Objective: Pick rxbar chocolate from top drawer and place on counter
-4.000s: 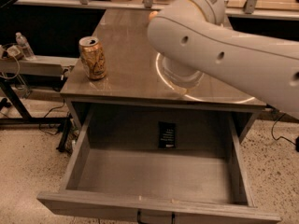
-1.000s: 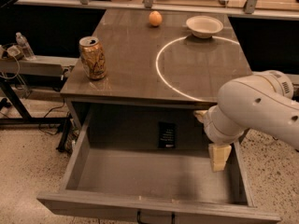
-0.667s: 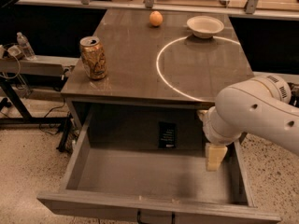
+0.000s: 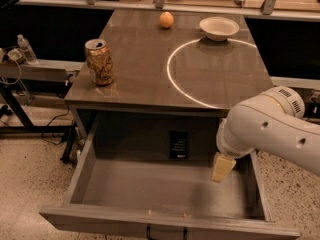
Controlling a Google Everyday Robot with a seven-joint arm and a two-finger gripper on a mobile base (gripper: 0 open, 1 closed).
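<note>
The rxbar chocolate (image 4: pixel 178 144), a small flat black wrapper with white lettering, lies inside the open top drawer (image 4: pixel 90 159), near its back wall under the counter's front edge. The gripper (image 4: pixel 221 168) hangs from the white arm inside the drawer at its right side, to the right of the bar and a little nearer the front, apart from it. One cream fingertip (image 4: pixel 220 170) shows pointing down. The counter (image 4: pixel 145 59) is glossy grey-brown with a thin white circle (image 4: pixel 170 69) on its right half.
A gold soda can (image 4: pixel 99 62) stands at the counter's left front. An orange (image 4: pixel 166 19) and a white bowl (image 4: pixel 218 28) sit at the back. The white arm (image 4: pixel 270 129) covers the back end of the drawer's right wall. A dark handle (image 4: pixel 165 232) is on the drawer front.
The arm swung down off the counter into the drawer's right side. Over the last second the gripper has moved slightly left and toward the drawer's front. The bar has not moved.
</note>
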